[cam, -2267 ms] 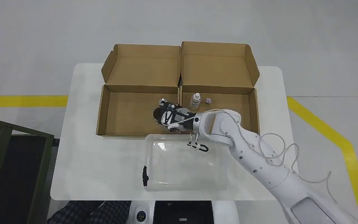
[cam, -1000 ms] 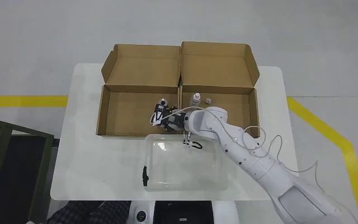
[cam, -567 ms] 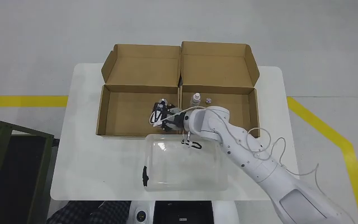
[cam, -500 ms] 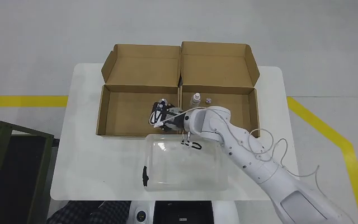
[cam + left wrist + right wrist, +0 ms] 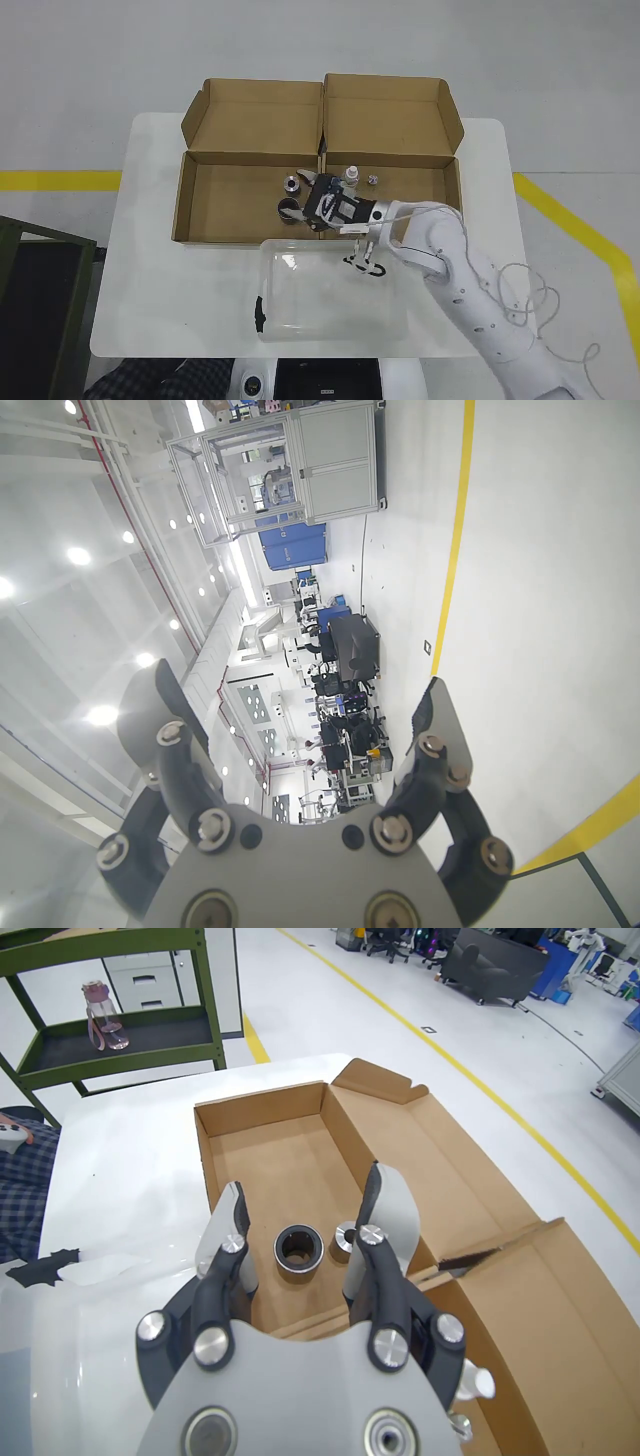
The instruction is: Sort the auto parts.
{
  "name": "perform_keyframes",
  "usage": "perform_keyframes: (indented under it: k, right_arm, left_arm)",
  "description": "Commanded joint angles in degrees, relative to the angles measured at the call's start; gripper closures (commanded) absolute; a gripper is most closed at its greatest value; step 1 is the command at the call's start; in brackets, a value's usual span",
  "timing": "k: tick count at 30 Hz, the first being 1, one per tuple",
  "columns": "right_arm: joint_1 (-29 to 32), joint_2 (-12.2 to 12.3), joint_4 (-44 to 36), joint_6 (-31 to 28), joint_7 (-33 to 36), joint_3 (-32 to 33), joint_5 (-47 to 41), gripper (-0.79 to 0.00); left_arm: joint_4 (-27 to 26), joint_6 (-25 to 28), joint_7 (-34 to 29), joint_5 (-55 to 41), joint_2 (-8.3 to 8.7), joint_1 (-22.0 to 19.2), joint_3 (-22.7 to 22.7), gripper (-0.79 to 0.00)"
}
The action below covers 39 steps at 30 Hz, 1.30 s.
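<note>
Your white surface (image 5: 165, 290) carries everything. The clear plastic bin (image 5: 320, 300) lies behind and below the right end effector (image 5: 308, 197), on the wrist side. Two open cardboard boxes stand side by side. The left box (image 5: 225, 205) sits directly beneath and ahead of that end effector, and the right box (image 5: 430, 195) is off to its side.

You have the right end effector (image 5: 307, 1185) spread wide with nothing in it, hovering above the near corner of the left box. The left end effector (image 5: 297, 680) is also spread apart and empty, and it points out at the room.

The black ring (image 5: 297, 1248) lies flat on the box floor, under the gap between the open fingers. The silver cylinder (image 5: 344, 1240) stands just beside the ring, close to one finger. A small bottle-shaped part (image 5: 349, 178) and a tiny fastener (image 5: 372, 179) rest in the right box, beside the end effector's wrist.
</note>
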<state>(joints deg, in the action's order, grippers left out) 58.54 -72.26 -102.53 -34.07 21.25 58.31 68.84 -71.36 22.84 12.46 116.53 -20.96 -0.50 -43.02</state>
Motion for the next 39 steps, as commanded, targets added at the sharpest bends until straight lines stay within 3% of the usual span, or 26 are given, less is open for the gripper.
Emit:
perform_keyframes:
  k: [1, 6, 10, 18, 21, 30, 39]
  right_arm:
    - [2.9, 0.8, -1.9, -0.7, -1.3, 3.6, 0.1, -0.474]
    - [10.3, 2.5, -5.3, -4.2, -7.3, 12.1, 1.2, -0.554]
    - [15.7, 3.6, -6.9, -6.1, -12.5, 18.4, 2.7, -0.566]
    - [26.5, 5.2, -8.6, -6.5, -24.2, 30.4, 6.4, -0.659]
    - [30.5, 5.5, -7.9, -5.8, -28.9, 34.4, 7.5, -0.785]
    - [38.9, 6.1, -6.1, -4.1, -37.1, 42.6, 8.2, -0.785]
    - [44.0, 6.4, -5.5, -3.7, -43.3, 46.7, 9.7, -0.785]
  left_arm:
    - [0.0, 0.0, 0.0, 0.0, 0.00, 0.0, 0.0, -0.785]
    - [0.0, 0.0, 0.0, 0.0, 0.00, 0.0, 0.0, -0.785]
    - [0.0, 0.0, 0.0, 0.0, 0.00, 0.0, 0.0, -0.785]
    - [0.0, 0.0, 0.0, 0.0, 0.00, 0.0, 0.0, -0.785]
    - [0.0, 0.0, 0.0, 0.0, 0.00, 0.0, 0.0, -0.785]
    - [0.0, 0.0, 0.0, 0.0, 0.00, 0.0, 0.0, -0.785]
    - [0.0, 0.0, 0.0, 0.0, 0.00, 0.0, 0.0, -0.785]
